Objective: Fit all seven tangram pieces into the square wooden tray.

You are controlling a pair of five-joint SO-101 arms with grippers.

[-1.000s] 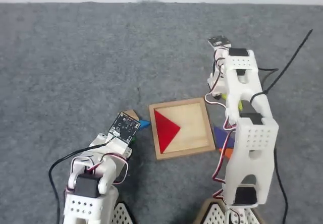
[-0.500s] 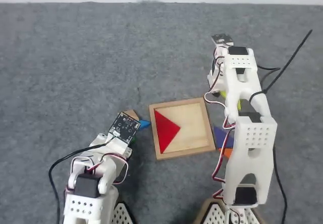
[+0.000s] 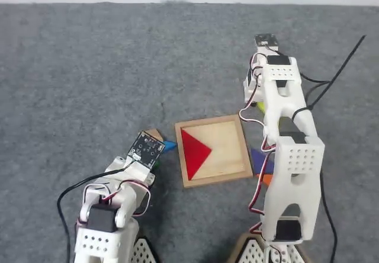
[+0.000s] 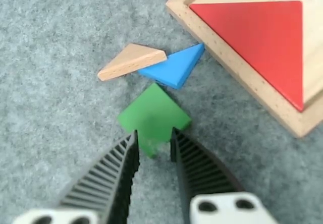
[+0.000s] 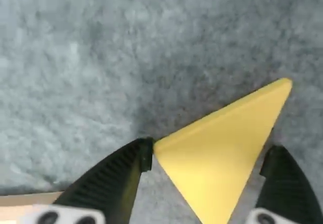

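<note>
Left arm: we see it [image 3: 118, 198] folded short at the near left of the table [image 3: 89, 67]. Its wrist is tipped down just beside the tray [image 3: 214, 178].
Left end effector: in its own wrist view it [image 4: 153, 133] points down at the green square [image 4: 154, 114]. The fingers [image 4: 123, 166] are a narrow gap apart and straddle the square's nearest corner. We cannot tell whether they touch it.
Right arm: it [image 3: 290, 156] stretches long from its base at the near right, past the tray's right side, to beyond the tray's far right corner.
Right end effector: it [image 5: 208, 153] is spread wide and around the yellow triangle [image 5: 222, 143]. One fingertip [image 5: 145, 153] is at a corner of the triangle and the other lies against the opposite edge.
Tray: it sits flat on the table between the two arms, turned slightly askew.
Red triangle: it [image 3: 194, 151] lies flat inside the tray, against the side nearest the left arm.
Green square: it lies on the table outside the tray, beside the tray's left edge.
Blue triangle: it [image 4: 174, 66] lies between the green square and the tray rim, with one tip reaching the rim.
Bare wooden triangle: it [image 4: 132, 61] is touching the blue triangle on the side away from the tray.
Purple piece: it [image 3: 261, 157] lies on the table just beside the tray's right edge, partly under the right arm.
Orange piece: it [image 3: 266, 180] lies just nearer than the purple one, also partly covered by the arm.
</note>
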